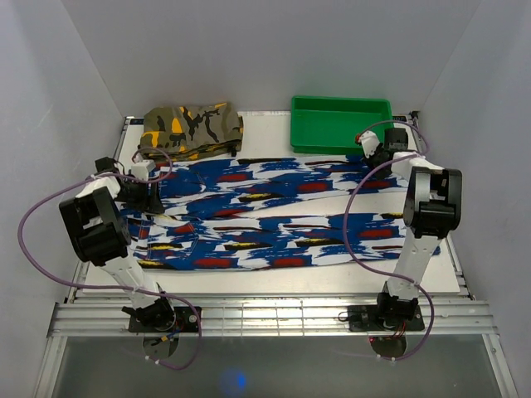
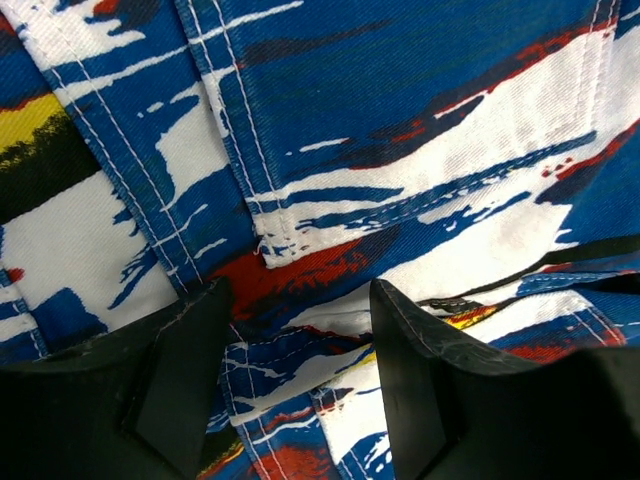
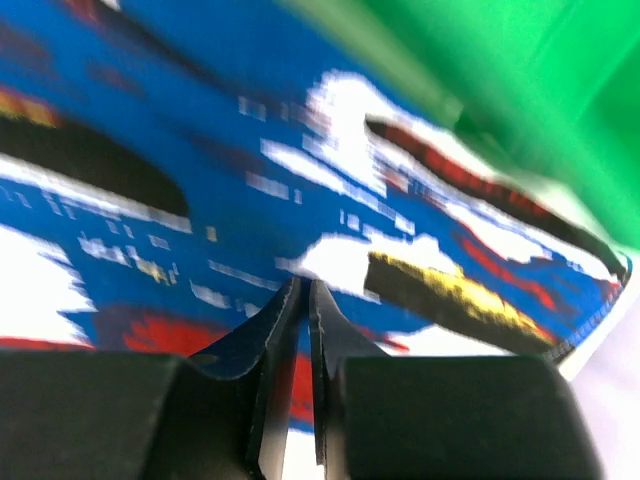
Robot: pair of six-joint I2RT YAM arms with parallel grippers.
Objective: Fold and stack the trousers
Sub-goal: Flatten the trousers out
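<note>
The trousers point(image 1: 265, 215) lie spread flat across the table, waist to the left and both legs running right. Their print is blue with white, red, black and yellow streaks. My left gripper point(image 1: 153, 196) is low over the waist end. In the left wrist view it point(image 2: 300, 290) is open, with a stitched edge of the trousers point(image 2: 400, 120) lying between its fingers. My right gripper point(image 1: 373, 159) hovers at the far leg's hem. In the blurred right wrist view it point(image 3: 303, 283) is shut, its tips at the trousers point(image 3: 200, 150). Whether cloth is pinched I cannot tell.
A folded olive camouflage garment point(image 1: 191, 128) sits at the back left, just beyond the waist. A green bin point(image 1: 340, 104) stands at the back right, close behind my right gripper, and fills the upper right of the right wrist view point(image 3: 520, 80). White walls enclose three sides.
</note>
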